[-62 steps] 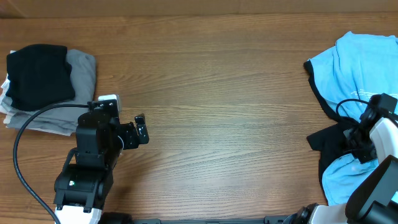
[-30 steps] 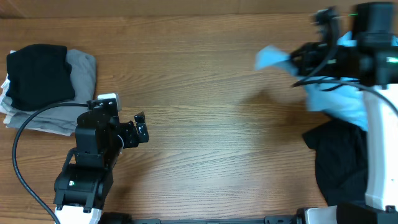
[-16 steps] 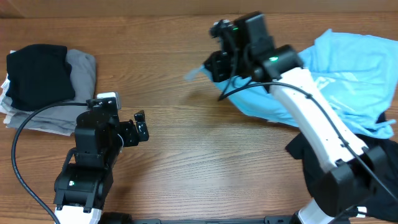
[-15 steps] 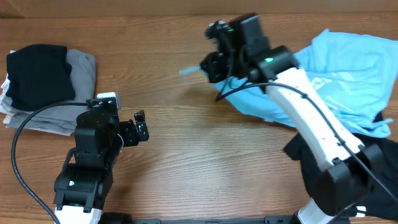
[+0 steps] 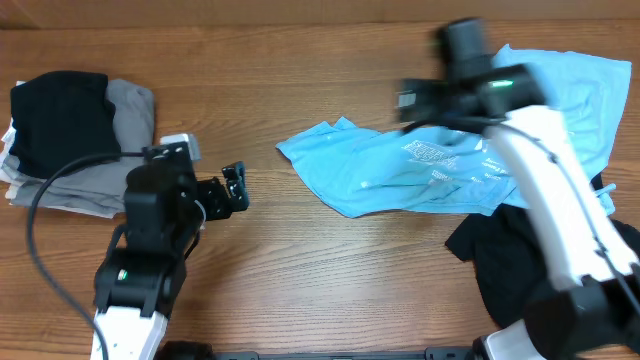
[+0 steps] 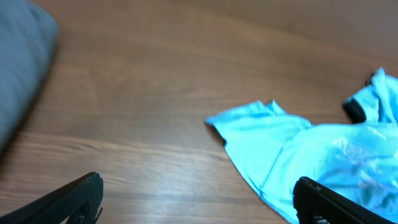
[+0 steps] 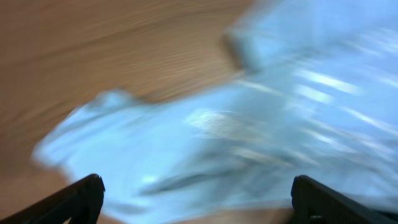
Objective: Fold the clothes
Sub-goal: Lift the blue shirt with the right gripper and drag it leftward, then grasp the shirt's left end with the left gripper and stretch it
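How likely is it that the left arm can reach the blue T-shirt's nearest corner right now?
Probably yes: the left gripper is open and faces the nearest corner of the blue T-shirt, with only bare table between them.

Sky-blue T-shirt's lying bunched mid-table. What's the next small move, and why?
Probably ease the open left gripper toward the sky-blue T-shirt's nearest corner: the shirt lies crumpled, that corner points at this gripper, and pinching it could start spreading it flat.
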